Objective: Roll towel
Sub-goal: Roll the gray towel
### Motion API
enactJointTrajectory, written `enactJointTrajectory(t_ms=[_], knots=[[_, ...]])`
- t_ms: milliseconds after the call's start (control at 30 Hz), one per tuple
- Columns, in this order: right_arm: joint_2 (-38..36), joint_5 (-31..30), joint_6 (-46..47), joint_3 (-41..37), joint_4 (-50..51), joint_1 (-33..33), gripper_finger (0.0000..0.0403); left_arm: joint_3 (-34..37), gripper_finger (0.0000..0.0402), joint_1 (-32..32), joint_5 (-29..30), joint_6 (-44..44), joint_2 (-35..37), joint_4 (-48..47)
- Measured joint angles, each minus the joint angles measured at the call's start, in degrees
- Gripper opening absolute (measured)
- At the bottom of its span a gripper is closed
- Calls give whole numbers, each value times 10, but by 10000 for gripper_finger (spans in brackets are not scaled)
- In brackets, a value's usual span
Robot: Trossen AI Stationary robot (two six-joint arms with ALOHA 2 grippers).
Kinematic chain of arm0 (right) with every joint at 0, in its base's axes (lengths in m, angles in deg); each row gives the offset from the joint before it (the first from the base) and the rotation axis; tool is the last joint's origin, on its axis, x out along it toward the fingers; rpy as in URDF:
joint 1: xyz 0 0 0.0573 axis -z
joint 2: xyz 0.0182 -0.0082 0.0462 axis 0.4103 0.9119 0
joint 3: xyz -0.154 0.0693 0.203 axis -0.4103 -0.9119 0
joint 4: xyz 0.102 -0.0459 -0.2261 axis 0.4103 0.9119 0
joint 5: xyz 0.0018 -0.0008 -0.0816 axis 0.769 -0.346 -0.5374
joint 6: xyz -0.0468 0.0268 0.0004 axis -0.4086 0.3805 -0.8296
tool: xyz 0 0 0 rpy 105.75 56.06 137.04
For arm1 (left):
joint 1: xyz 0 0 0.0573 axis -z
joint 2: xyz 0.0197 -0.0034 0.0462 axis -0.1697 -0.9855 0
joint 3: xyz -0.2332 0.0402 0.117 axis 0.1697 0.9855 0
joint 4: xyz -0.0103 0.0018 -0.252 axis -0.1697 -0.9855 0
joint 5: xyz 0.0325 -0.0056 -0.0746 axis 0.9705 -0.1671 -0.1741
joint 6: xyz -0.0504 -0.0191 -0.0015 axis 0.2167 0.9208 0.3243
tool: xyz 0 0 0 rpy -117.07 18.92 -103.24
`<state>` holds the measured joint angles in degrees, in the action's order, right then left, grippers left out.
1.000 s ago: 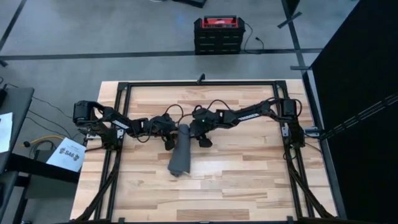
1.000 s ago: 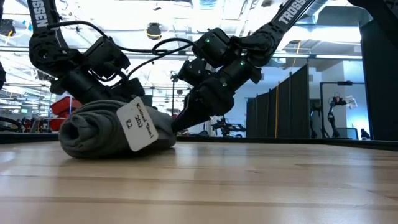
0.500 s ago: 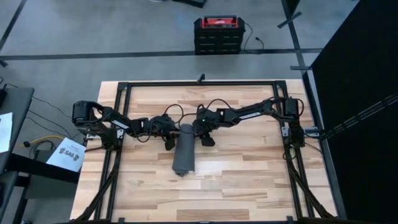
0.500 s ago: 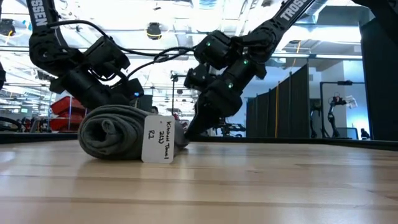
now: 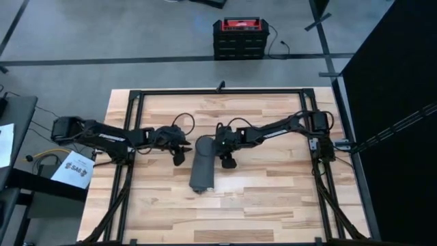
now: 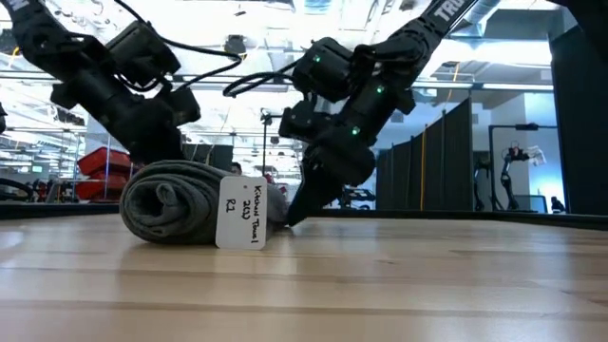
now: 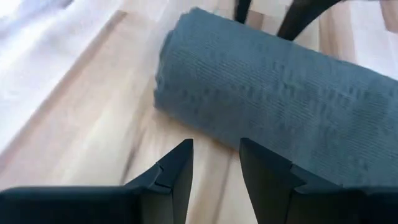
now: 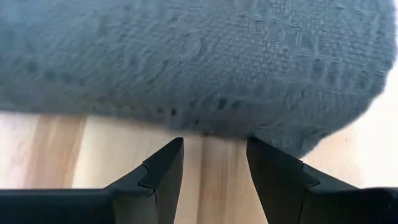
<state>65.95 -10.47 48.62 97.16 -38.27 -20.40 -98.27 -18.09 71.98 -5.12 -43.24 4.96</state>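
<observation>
High view: towel (image 5: 202, 164) fully rolled mid-table | left gripper (image 5: 179, 152) near, right gripper (image 5: 226, 154) beside roll; both slightly open, empty | judged done bar retreat

Towel (image 7: 273, 99) — matt ribbed cloth; table (image 5: 273, 198) — smooth wood.

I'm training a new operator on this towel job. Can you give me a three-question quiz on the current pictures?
1. True or false: the towel lies flat and unfolded on the table.
2. Which gripper is nearer the towel? A) left gripper B) right gripper
3. Fill in: the white tag with handwriting hangs at the towel's ____ end in the low view.

Key
1. False: it is a rolled bundle.
2. B: the right gripper sits right beside the roll, while the left gripper stands apart from it. Both have open, empty jaws.
3. Near, the end facing the low camera.
</observation>
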Motion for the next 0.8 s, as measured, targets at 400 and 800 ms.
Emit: enactJointTrajectory(t_ms=[400,800], knots=[[40,2,29,0,-101,13,166,3,118,48,3,21,-110,173],[42,4,9,0,-167,10,166,-23,118,49,0,10,-122,167]])
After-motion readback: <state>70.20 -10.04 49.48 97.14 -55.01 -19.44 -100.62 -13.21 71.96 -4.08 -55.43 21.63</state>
